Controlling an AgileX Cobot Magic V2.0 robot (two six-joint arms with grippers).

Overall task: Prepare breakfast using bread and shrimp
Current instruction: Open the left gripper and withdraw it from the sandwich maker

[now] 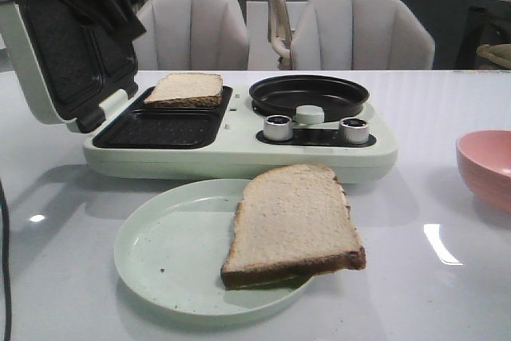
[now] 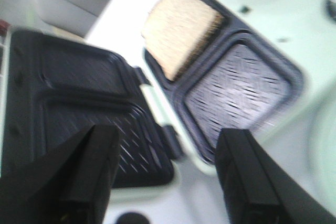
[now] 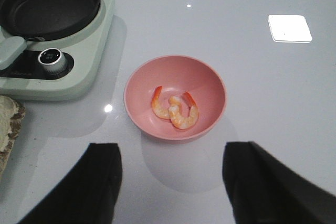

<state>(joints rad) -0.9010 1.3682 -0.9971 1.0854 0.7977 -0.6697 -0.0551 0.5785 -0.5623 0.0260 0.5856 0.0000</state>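
Note:
One bread slice (image 1: 291, 225) lies on the pale green plate (image 1: 160, 265), overhanging its right rim. The other bread slice (image 1: 185, 89) (image 2: 178, 30) rests in the far grill compartment of the sandwich maker. Curved orange-pink shrimp (image 3: 176, 111) lie in the pink bowl (image 3: 207, 85) (image 1: 487, 165) at the table's right. My left gripper (image 2: 170, 132) hovers open and empty above the open lid and grill plates. My right gripper (image 3: 173, 150) is open and empty above the table, just short of the bowl.
The pale green breakfast machine (image 1: 239, 153) stands mid-table with its lid (image 1: 56, 45) raised at the left. Its near grill compartment (image 1: 160, 129) holds nothing. A round black pan (image 1: 309, 95) and two knobs (image 1: 278, 127) sit on its right half. Chairs (image 1: 192, 29) stand behind the table.

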